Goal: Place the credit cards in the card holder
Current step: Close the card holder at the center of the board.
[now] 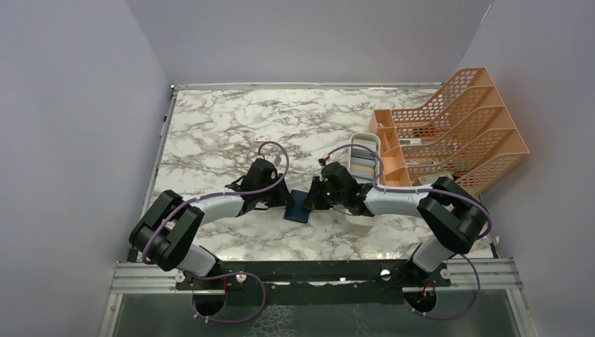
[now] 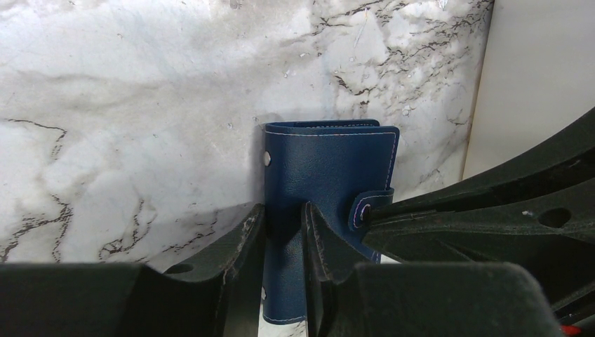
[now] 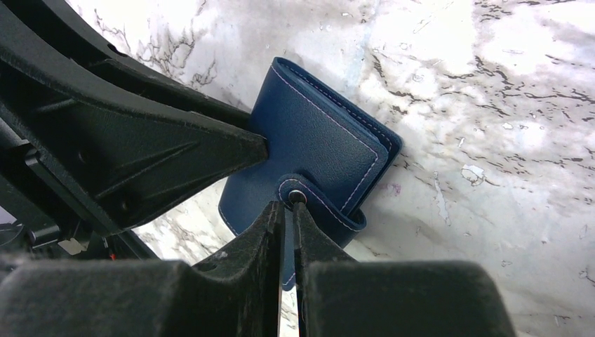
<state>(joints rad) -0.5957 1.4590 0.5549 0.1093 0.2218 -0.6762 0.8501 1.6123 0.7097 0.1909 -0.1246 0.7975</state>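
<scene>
The navy-blue card holder (image 1: pixel 299 207) (image 2: pixel 330 168) (image 3: pixel 316 140) is folded shut and sits between the two arms, near the table's front middle. My left gripper (image 1: pixel 288 201) (image 2: pixel 284 210) is shut on the holder's left edge, one finger on each side of the leather. My right gripper (image 1: pixel 310 198) (image 3: pixel 289 203) comes in from the right. Its tips are pinched on the small snap tab (image 3: pixel 309 196) (image 2: pixel 363 209). Grey credit cards (image 1: pixel 363 164) lie in the white tray, small in the top view.
The long white tray (image 1: pixel 365 137) stands just right of the right gripper, and its wall (image 2: pixel 533 70) fills the right side of the left wrist view. An orange mesh file rack (image 1: pixel 456 126) stands at the back right. Grey walls close in the marble table (image 1: pixel 231 126).
</scene>
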